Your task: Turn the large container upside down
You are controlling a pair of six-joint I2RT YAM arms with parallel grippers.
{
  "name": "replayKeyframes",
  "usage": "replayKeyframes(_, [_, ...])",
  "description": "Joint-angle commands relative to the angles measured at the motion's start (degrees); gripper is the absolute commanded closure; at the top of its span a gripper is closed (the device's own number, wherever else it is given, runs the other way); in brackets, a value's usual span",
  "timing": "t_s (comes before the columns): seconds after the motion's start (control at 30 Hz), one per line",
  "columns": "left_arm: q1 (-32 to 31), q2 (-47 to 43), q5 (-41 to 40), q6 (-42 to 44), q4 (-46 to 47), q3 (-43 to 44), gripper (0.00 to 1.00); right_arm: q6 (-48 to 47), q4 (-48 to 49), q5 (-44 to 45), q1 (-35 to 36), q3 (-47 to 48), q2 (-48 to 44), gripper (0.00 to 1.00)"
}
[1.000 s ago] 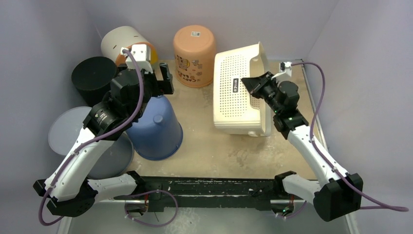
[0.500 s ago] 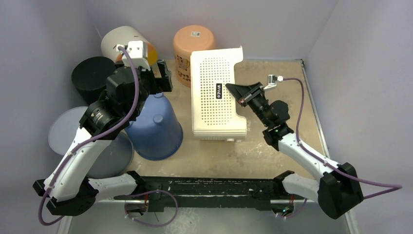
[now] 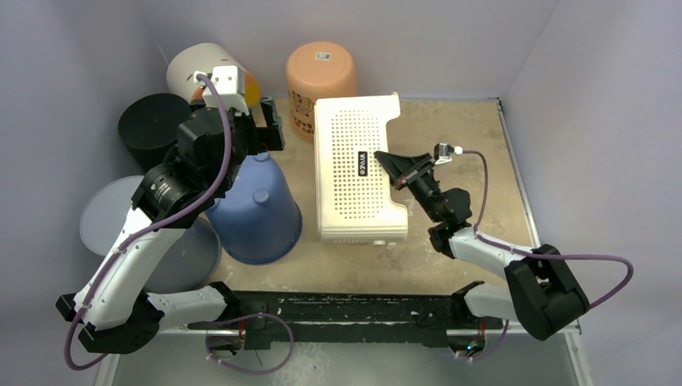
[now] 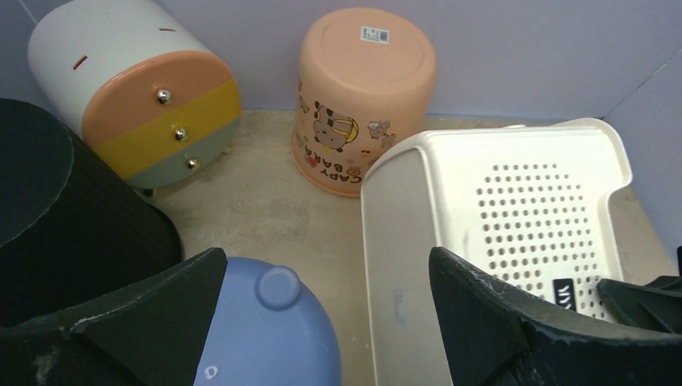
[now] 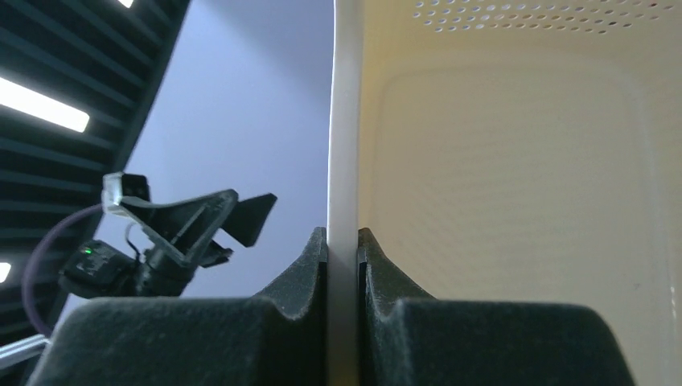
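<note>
Right gripper (image 5: 342, 241) clamped on the white perforated plastic basket (image 3: 354, 173), tipped on its side.
Left gripper (image 4: 326, 261): jaws wide apart, gripping nothing.

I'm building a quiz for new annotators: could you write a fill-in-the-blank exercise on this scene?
1. The right gripper is shut on an edge of the white basket, whose perforated side faces ____.
2. The left gripper hangs with its jaws ____ above the blue bucket.
3. The round cabinet has ____ drawers.
Missing words: up; open; three.
</note>
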Motion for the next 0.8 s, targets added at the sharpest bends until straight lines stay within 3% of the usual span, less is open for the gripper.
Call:
replayKeyframes(0.0, [-0.15,-0.28,-1.61,-0.03,0.09,2.29,0.07,8.04,16.59,-0.96,-6.39,-4.56,-2.89,1.00])
replayKeyframes(0.1, [-0.16,-0.20,-2.07,0.25,-0.01,2.35,0.07,12.96,20.04,-3.56,-11.47,-9.65,-2.45,1.00])
replayKeyframes(0.23, [-0.12,0.47,-1.75,0.20,0.10,3.20,0.07,16.94,26.96,-3.37,-12.83,-11.45,0.98,1.00])
replayKeyframes(0.5, [-0.16,0.76,-1.73,0.02,-0.59,3.82,0.07,22.48,41.35,-3.48,-18.68,-16.24,14.08,1.00])
replayKeyframes(0.63, [-0.14,0.87,-1.97,0.19,-0.38,2.77,0.07,22.07,42.82,-6.02,-23.80,-18.08,22.46,1.00])
replayKeyframes(0.77, [-0.12,0.97,-2.26,0.21,0.38,1.54,0.07,17.66,42.14,-8.99,-26.52,-17.07,23.46,1.00])
